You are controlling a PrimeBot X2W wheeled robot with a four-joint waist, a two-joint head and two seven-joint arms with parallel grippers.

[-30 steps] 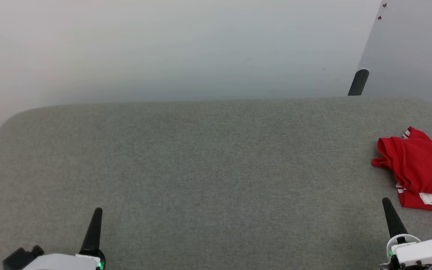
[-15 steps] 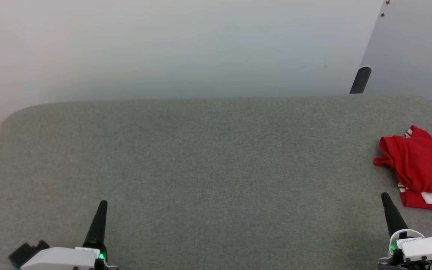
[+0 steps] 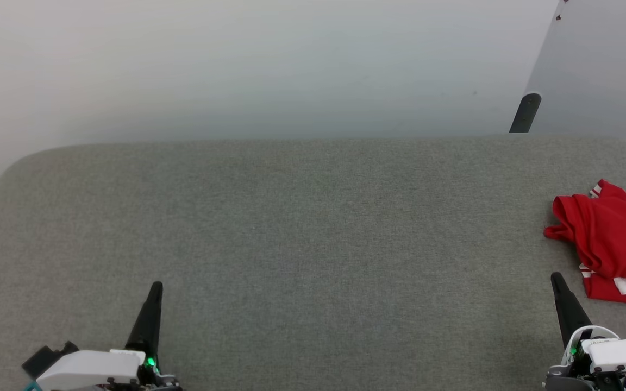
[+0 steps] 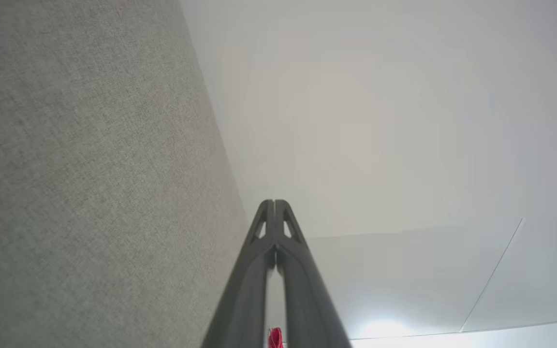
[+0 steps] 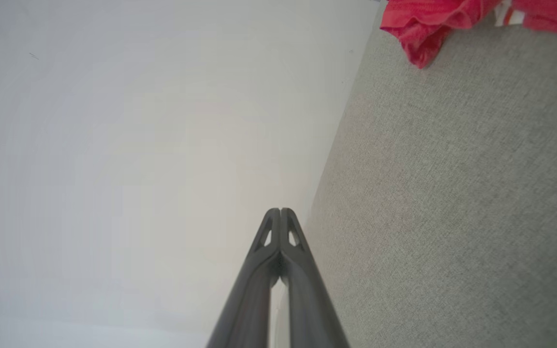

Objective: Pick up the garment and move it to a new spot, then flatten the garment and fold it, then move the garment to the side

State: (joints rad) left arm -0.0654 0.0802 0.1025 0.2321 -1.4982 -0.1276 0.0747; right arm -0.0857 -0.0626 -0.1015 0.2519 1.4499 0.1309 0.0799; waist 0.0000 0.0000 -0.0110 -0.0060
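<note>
The garment point(image 3: 609, 241), a red jersey with white parts and striped trim, lies crumpled at the right edge of the grey fabric surface point(image 3: 302, 228), partly cut off by the head view's border. Its red folds also show at the top of the right wrist view point(image 5: 428, 24). My right gripper point(image 3: 557, 282) is shut and empty at the lower right, just short of the garment's near edge. My left gripper point(image 3: 155, 290) is shut and empty at the lower left, far from the garment. Both wrist views show fingertips pressed together, left point(image 4: 274, 203) and right point(image 5: 280, 211).
A pale wall rises behind the grey surface. A dark post point(image 3: 525, 113) stands past the surface's far right corner, beside a tilted light panel point(image 3: 601, 70). A tiny red bit point(image 4: 274, 338) shows between the bases of the left fingers.
Both grippers have crept forward a little over the surface, still shut. The head view has shifted slightly. The garment lies as before.
</note>
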